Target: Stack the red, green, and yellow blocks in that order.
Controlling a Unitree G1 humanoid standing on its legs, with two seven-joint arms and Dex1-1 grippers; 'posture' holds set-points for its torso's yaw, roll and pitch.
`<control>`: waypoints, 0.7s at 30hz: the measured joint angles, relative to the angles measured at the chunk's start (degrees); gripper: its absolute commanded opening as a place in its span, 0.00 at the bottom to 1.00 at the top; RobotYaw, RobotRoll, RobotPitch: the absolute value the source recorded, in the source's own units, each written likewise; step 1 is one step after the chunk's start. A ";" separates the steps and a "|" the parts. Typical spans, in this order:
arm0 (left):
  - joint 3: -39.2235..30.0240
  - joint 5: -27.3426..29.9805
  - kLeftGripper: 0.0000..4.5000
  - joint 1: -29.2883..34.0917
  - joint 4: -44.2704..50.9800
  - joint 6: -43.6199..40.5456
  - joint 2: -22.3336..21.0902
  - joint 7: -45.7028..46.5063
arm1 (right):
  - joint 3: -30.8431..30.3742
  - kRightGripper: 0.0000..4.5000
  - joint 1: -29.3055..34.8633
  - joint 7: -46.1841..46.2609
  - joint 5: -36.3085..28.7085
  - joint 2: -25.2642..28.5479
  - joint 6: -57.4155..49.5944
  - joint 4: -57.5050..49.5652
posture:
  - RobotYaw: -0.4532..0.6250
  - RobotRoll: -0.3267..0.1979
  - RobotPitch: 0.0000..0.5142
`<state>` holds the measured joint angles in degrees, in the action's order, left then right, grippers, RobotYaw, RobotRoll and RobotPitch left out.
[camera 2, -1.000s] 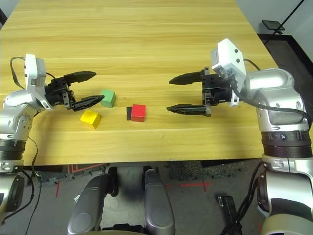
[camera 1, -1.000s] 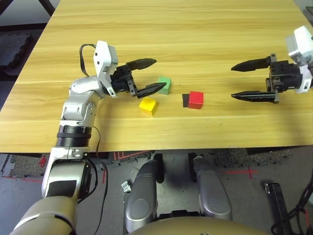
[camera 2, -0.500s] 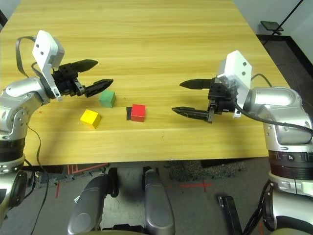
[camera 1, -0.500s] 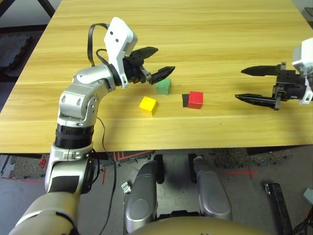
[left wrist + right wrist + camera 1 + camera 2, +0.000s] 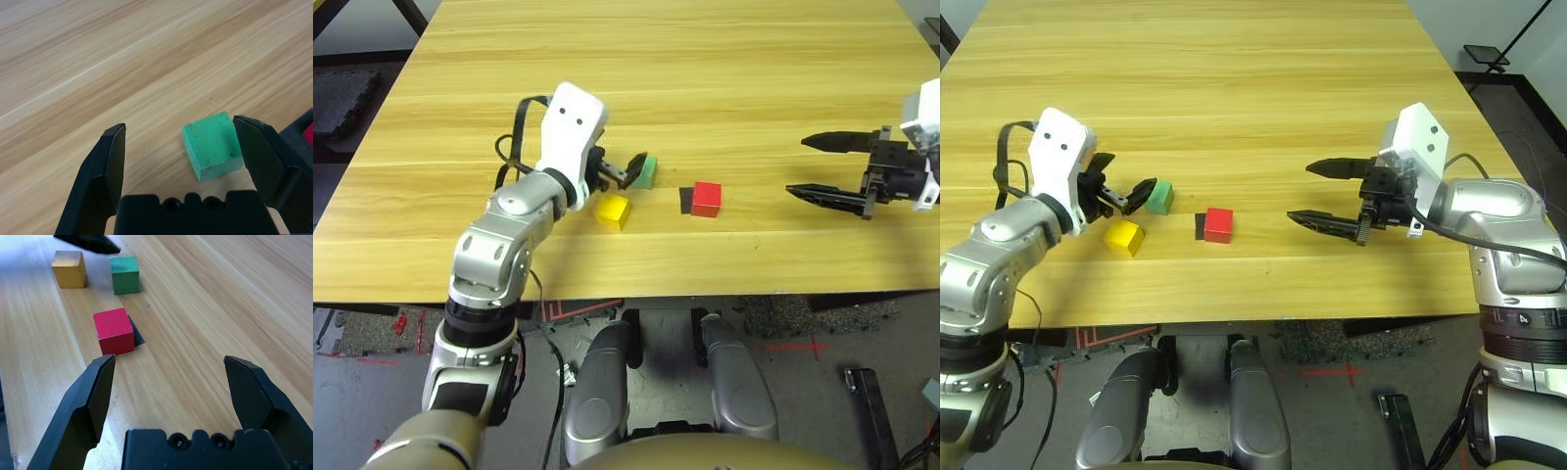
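The green block lies on the table beyond and below the open fingers of my left gripper, closer to one finger and touching neither. In the head views the left gripper reaches it from the left. The yellow block sits just in front of the green block, under my left wrist. The red block rests a short way to the right of them. Far to the right, my right gripper hovers open and holds nothing, pointing at the red block.
A flat black square patch lies against the red block's left side. The wooden table stretches bare behind the blocks. Its front edge runs close in front of the yellow block.
My left arm has swung in and down, bringing its open gripper near the green block. My right gripper drew back to the right, then held still. No block has moved.
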<state>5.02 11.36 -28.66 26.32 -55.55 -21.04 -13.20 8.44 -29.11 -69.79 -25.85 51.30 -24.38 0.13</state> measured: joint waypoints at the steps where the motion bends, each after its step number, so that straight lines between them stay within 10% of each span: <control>1: 0.73 -0.21 1.00 0.20 0.00 -0.42 0.67 0.46 | -0.04 0.99 0.00 0.06 0.02 -0.04 0.08 0.05 | 0.61 0.77 0.56; 21: 2.45 0.32 1.00 -2.82 -1.15 -10.54 4.76 0.96 | -0.47 0.99 1.31 -3.31 -0.18 1.49 -0.62 -1.50 | 0.61 0.77 0.59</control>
<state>7.47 11.68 -31.48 25.17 -66.09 -16.28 -12.24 7.96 -27.80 -73.10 -26.03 52.79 -25.00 -1.38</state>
